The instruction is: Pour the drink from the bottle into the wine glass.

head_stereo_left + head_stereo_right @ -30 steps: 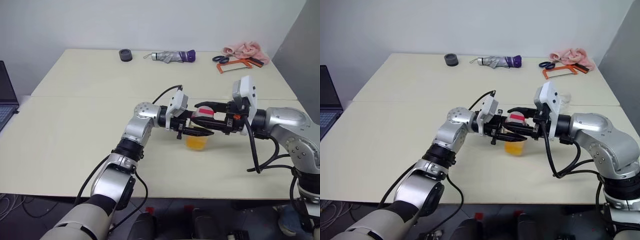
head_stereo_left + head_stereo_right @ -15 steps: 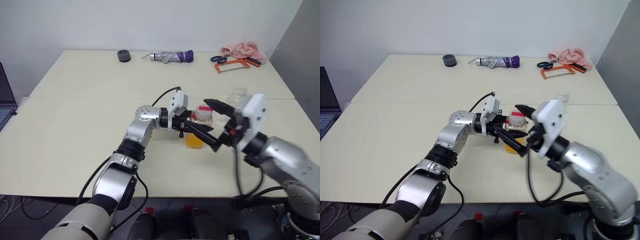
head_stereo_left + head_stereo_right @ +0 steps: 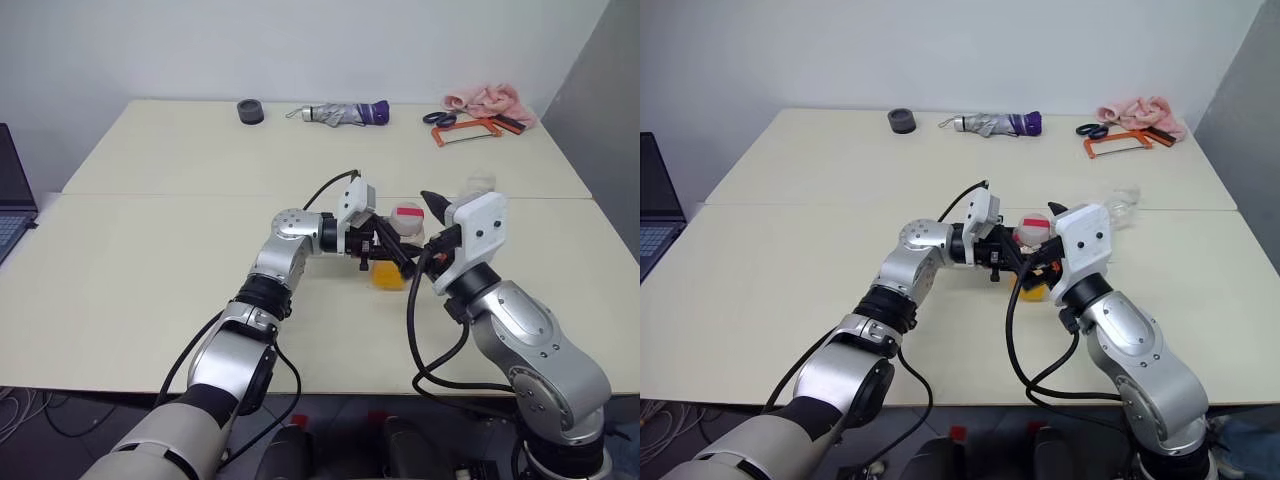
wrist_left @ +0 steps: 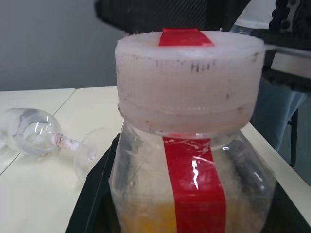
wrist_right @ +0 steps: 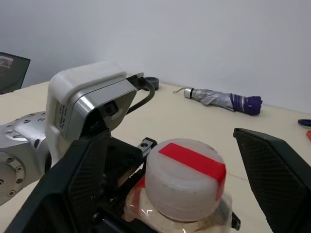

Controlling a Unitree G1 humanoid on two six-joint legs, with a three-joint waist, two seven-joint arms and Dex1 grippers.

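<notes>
the left pincer point(image 3: 388, 255) grips the bottle point(image 3: 400, 245) mid-worktop point(image 3: 150, 260), the right pincer point(image 5: 177, 160) gaping around its cap – the wine glass point(image 4: 46, 138) lies toppled just behind, umbrella point(image 3: 345, 112) and scissors point(image 3: 440, 117) far back.

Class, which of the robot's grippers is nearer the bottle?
Left. The left gripper is shut on the bottle; the right gripper stands open around its cap, not gripping.

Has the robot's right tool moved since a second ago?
Yes. The right tool has opened and swung back toward the robot, its fingers now either side of the white-capped clear bottle.
</notes>
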